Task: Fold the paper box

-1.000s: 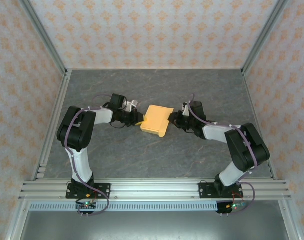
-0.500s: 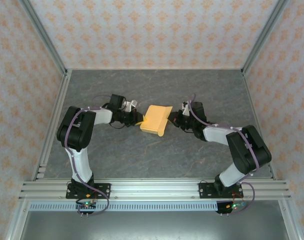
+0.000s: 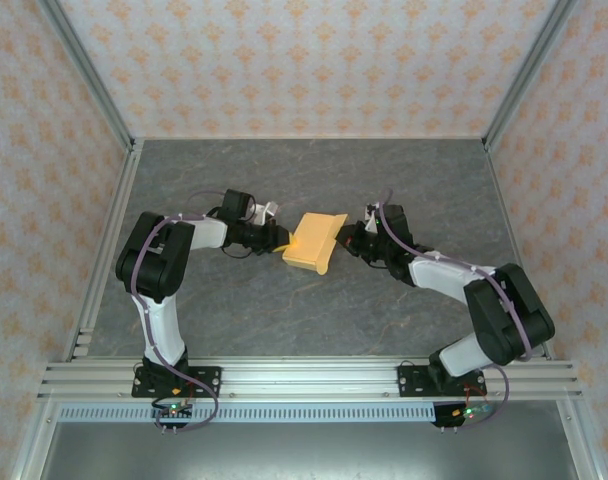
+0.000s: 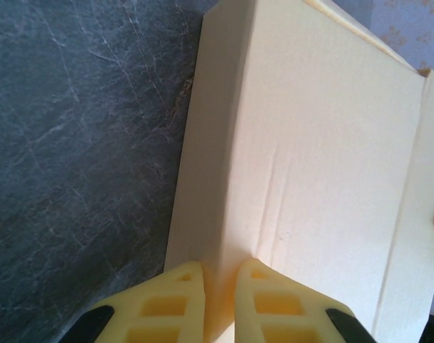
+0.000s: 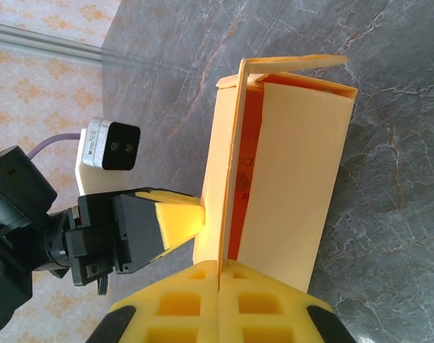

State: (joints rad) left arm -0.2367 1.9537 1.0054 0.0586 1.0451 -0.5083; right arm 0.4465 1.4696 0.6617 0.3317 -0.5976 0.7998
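two arms (image 3: pixel 174 240) (image 3: pixel 454 278) bend inward, pincers (image 3: pixel 282 238) (image 3: pixel 343 240) clamping the paper box (image 3: pixel 314 243).

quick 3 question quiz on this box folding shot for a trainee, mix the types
1. Multiple choice: the left fingers are shut on
A. a folded edge of the paper box
B. a cable
C. nothing
2. True or false: the right fingers hang open, apart from the box.
3. Short answer: what colour is the table?

Key
1. A
2. False: they are shut on the edge of a thin box panel.
3. Dark grey, with a stone-like pattern.
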